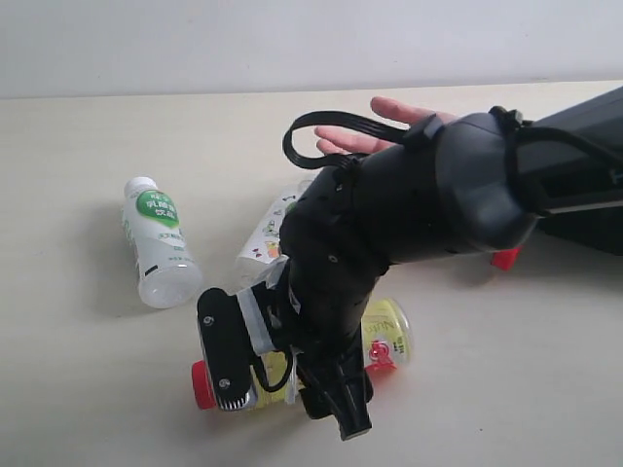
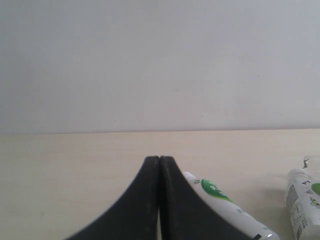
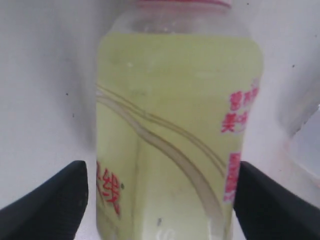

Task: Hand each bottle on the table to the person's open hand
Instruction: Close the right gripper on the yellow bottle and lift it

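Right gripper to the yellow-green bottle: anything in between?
Nothing visible. The yellow-green bottle lies directly between the fingers of the right gripper, one on each side. Whether they touch it is unclear.

Red Chinese characters on yellow-green bottle (image 3: 175,125), unreadably blurred

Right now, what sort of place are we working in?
Probably a bare lab test bench: a plain beige table against a blank white wall, with only loose drink bottles lying on it.
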Controlling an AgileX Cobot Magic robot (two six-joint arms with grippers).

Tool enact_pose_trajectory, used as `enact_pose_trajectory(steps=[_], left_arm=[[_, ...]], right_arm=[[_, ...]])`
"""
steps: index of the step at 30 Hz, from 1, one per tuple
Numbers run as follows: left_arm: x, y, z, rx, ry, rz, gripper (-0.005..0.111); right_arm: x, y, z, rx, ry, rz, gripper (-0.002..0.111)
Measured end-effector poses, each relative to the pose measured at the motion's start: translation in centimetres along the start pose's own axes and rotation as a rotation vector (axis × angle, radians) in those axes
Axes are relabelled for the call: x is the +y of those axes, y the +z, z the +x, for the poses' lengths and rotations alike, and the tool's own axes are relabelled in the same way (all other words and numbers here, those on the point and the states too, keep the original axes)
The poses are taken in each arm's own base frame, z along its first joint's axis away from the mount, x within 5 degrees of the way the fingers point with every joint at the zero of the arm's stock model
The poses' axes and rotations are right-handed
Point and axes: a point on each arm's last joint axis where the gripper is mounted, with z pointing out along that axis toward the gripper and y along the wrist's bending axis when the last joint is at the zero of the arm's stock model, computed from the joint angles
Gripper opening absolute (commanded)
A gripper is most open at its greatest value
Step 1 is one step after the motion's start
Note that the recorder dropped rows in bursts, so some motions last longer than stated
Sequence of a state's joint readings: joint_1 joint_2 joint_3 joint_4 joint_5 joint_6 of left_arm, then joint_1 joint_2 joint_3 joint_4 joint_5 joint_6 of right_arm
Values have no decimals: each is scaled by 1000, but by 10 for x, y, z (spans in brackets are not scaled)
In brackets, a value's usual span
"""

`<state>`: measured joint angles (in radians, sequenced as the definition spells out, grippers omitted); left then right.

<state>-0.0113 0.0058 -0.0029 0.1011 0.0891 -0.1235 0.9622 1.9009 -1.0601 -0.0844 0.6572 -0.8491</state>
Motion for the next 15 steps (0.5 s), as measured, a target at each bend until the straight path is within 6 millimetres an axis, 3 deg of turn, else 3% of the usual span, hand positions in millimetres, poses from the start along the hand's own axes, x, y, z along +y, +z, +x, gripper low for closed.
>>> enact_pose_trajectory(steps=[6,15], left_arm=[[0,0,0,0,0,0,0],[0,0,0,0,0,0,0]], right_arm=[[0,2,0,2,20,-3,60],[2,2,-1,-4,69,-19,5]])
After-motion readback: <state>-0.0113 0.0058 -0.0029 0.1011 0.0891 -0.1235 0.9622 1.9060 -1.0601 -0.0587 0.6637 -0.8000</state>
